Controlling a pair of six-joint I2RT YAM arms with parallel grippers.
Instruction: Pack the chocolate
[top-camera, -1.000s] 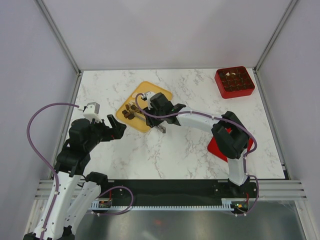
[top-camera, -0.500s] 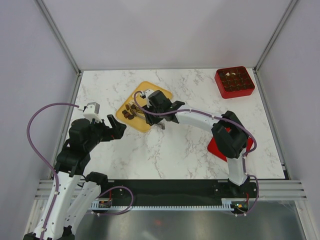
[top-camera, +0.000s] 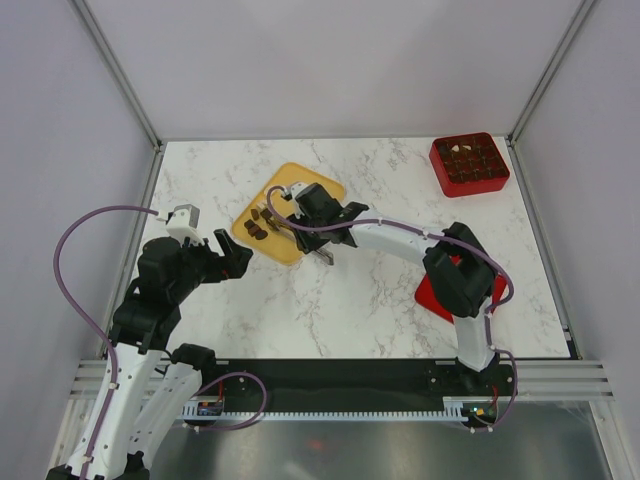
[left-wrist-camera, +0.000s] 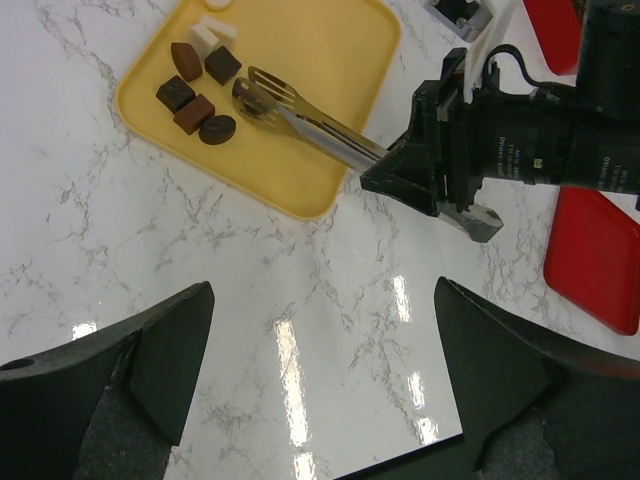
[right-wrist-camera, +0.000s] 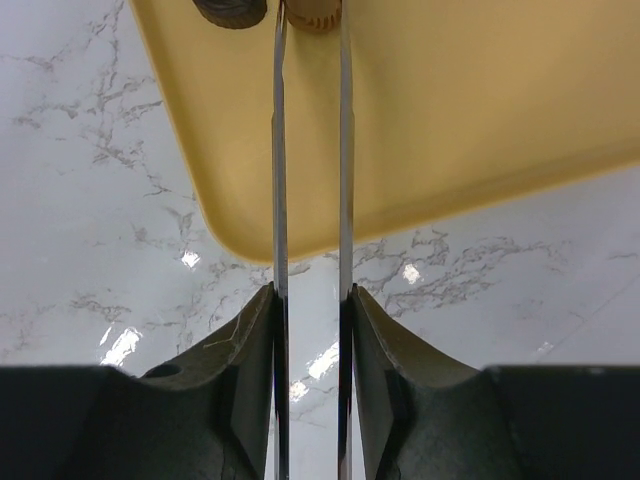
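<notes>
On the marble desk (top-camera: 380, 300), seen from above, the left hand (top-camera: 235, 252) hangs at about 9 o'clock from the desk's middle. Its fingers are spread wide with nothing between them. At 4 o'clock a flat red piece (top-camera: 440, 298) lies partly under the right arm. Farther in, the right hand (right-wrist-camera: 310, 330) is narrowed on a pair of metal tongs (left-wrist-camera: 310, 125), gripping them partway along. The handle end sticks out behind the hand toward 5 o'clock. The tips reach toward 10 o'clock over the yellow tray (left-wrist-camera: 330, 60). The chocolate (left-wrist-camera: 195, 95) lies in that tray, gathered on its 9 o'clock side. There are several dark brown lumps, with a few white pieces just beyond them. The tong tips are right beside this cluster, and a brown piece shows between them at the top edge of the right wrist view. Farthest off, at 2 o'clock, stands the red gridded box (top-camera: 469, 164). A couple of pale pieces show in its far cells.
</notes>
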